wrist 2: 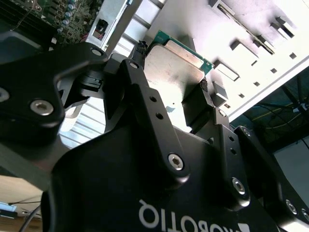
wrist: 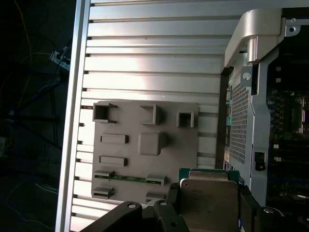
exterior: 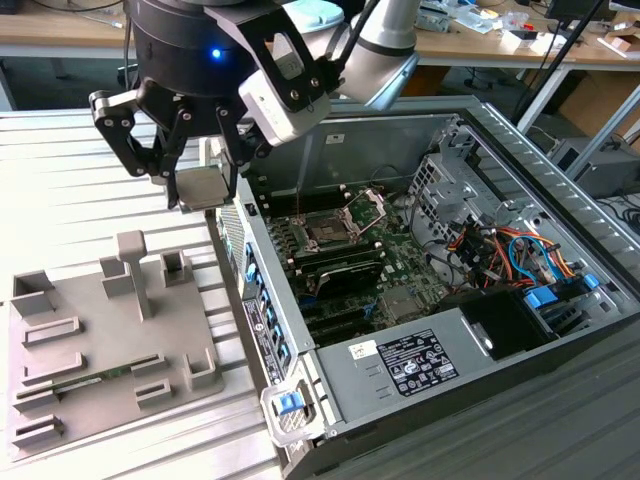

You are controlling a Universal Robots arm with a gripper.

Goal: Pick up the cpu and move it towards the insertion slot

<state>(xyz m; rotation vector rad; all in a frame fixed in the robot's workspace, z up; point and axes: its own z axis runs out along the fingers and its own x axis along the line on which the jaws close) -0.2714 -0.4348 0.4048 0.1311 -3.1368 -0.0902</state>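
Clearly lifted off the table, the small, flat, square cpu (exterior: 203, 187) with its silvery metal top and thin green rim sits clamped in the black, two-fingered gripper (exterior: 204, 191). The jaws are closed partway, just to the chip's width, and the fingers (wrist 2: 205, 88) press on two opposite edges. Being square, the chip has no longer side to speak of. It lies roughly level, metal face turned up toward the gripper's palm, as both wrist views show (wrist 2: 175, 67) (wrist: 209, 203).

It hangs over the ribbed aluminium table (exterior: 60, 190), between the grey plastic tray with raised recesses (exterior: 100, 330) and the near wall of the open grey metal computer case (exterior: 500, 150). The insertion slot (exterior: 328, 232), a dark square socket in a silver frame with its load plate raised, lies inside the case on the green board, well apart from the chip toward the exterior view's right.

The gripper points straight down, and the silver-grey arm (exterior: 385, 40) runs up behind it toward the exterior view's right.
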